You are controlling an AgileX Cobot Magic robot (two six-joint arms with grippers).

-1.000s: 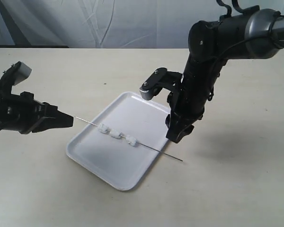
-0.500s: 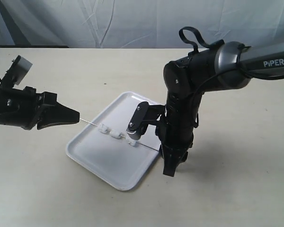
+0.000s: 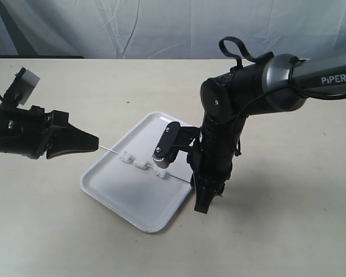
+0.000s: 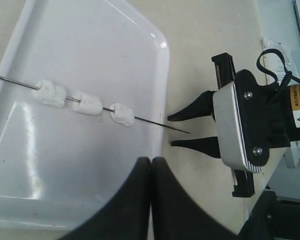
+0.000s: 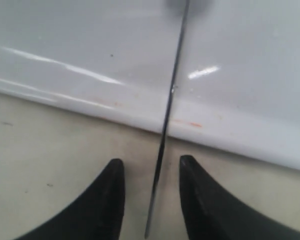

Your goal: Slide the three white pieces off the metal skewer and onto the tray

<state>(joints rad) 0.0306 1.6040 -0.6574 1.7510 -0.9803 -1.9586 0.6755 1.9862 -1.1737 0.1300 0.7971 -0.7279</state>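
The white tray lies mid-table. The metal skewer crosses it, carrying the three white pieces low over the tray floor. My right gripper points down beside the tray's rim, open, with the skewer's free tip between its fingers and touching neither. My left gripper is shut. In the exterior view the skewer's other end reaches its fingertips. In the left wrist view the rod runs off frame apart from them, so I cannot tell if it is held.
The beige table surrounds the tray, and a grey curtain hangs behind it. The right arm's black forearm stands over the tray's right rim. The left arm's body is at the far left.
The right arm swung down from above the tray's right corner, and its open fingers now straddle the skewer's tip. The left gripper shifted slightly right and up. The pieces stayed put.
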